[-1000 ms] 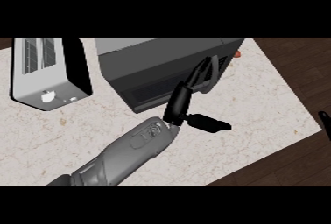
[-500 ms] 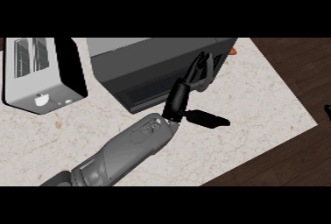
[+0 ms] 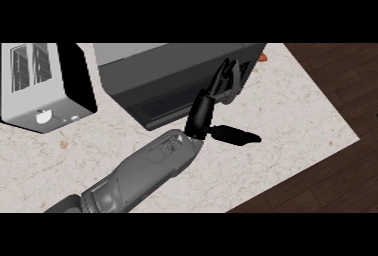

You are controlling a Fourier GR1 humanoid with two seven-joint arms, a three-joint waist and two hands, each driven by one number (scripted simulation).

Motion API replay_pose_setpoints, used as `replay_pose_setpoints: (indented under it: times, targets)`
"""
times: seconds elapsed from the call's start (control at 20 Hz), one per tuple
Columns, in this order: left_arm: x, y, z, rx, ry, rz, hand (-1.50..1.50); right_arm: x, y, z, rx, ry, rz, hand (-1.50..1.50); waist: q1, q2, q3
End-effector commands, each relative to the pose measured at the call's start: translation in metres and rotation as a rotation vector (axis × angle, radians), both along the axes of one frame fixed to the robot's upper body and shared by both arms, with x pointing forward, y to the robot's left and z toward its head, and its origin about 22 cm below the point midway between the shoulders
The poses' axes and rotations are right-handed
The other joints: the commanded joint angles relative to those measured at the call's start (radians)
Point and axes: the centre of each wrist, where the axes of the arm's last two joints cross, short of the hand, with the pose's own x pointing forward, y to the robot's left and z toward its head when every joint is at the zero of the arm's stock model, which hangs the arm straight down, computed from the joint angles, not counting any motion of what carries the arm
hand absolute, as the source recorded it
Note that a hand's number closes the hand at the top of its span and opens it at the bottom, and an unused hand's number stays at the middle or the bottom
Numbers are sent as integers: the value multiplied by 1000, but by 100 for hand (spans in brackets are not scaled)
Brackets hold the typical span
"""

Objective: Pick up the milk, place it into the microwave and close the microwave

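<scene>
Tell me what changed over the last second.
The left hand edged slightly further along the microwave's front, fingers straight and thumb out; it took hold of nothing and let go of nothing. A dark shape at the view's right edge has left the view. The toaster and the microwave stayed put.

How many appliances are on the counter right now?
2. The microwave sits at the top centre, with the left hand against its front, fingers straight. The toaster stands at the left edge. Others may lie outside the view.

Likely kitchen, toaster (image 3: 40, 85), microwave (image 3: 173, 75), stone counter (image 3: 295, 125)
</scene>
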Motion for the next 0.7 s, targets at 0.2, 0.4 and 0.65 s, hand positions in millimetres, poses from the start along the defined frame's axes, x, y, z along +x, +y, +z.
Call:
replay_pose_setpoints:
  times: [0.2, 0.4, 0.65]
  targets:
    - [11, -4, 10, -17, -7, 24, -150, 3, -4, 6, -7, 7, 20, -150, -23, 4, 2]
    - [11, -2, 6, -20, 9, 38, -150, 6, -6, 15, -6, -9, 28, -150, -30, 3, 1]
    - [12, -3, 6, -27, -5, 30, -150, 8, -7, 13, -9, 15, 38, -150, -22, 8, 2]
